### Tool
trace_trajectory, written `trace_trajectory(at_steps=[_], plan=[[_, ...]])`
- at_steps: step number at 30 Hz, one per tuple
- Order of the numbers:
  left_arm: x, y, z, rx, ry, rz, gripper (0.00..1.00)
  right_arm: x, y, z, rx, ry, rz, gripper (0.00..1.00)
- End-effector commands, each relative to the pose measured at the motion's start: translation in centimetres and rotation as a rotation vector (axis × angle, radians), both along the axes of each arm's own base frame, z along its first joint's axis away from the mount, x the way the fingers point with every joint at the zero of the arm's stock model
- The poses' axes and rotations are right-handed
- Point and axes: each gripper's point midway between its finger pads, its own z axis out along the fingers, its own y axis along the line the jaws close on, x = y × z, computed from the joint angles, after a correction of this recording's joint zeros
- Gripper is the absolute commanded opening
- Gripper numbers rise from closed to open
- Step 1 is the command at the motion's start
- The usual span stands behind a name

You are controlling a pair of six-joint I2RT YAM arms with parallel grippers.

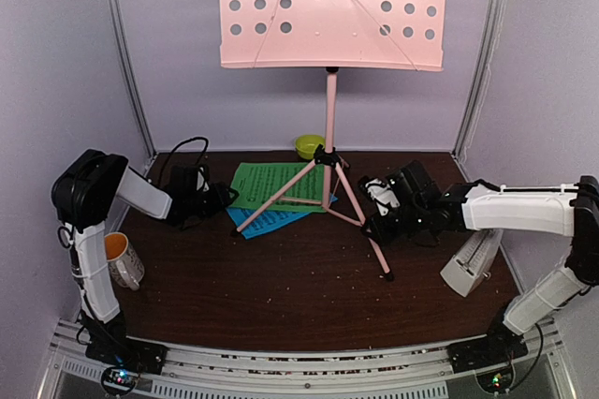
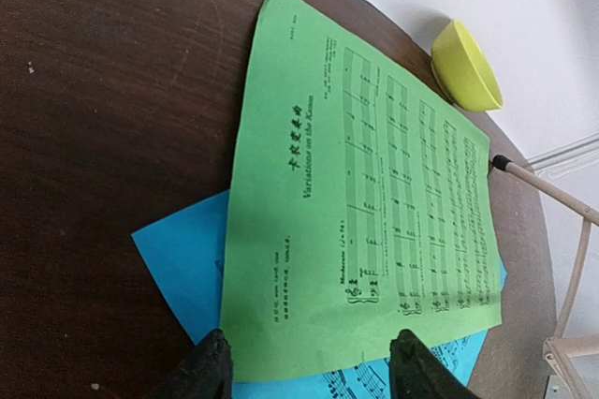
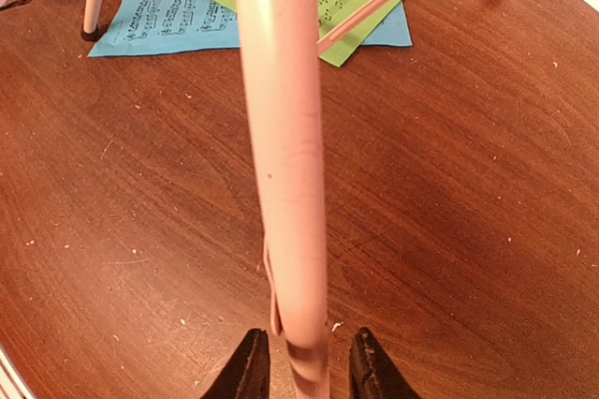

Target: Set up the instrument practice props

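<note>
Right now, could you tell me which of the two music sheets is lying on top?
The green music sheet; it overlaps the blue music sheet, whose corners poke out beneath it.

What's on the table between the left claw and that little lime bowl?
The green music sheet, overlapping a blue sheet; the left wrist view shows it.
</note>
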Motion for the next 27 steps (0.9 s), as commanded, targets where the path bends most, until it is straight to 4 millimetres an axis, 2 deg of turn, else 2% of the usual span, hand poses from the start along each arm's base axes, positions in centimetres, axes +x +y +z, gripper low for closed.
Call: trace_trajectory(at_steps=[1, 12, 19, 27], plan=[[1.7, 0.1, 1.2, -0.02, -0.033, 0.027, 0.59, 0.4, 0.1, 2.1, 0.044, -0.03, -0.015, 0.33], [1.6, 1.2, 0.8, -0.029, -0.034, 0.085, 0.65, 0.4, 0.3, 2.0, 0.049, -0.025, -0.011, 0.34], [2.0, -0.4, 0.5, -0.059, -0.035, 0.009, 0.6, 0.5, 0.5, 1.8, 0.049, -0.017, -0.006, 0.34], [2.1, -0.6, -0.1, -0.105, -0.015, 0.022, 0.57, 0.4, 0.4, 2.0, 0.052, -0.022, -0.007, 0.36]])
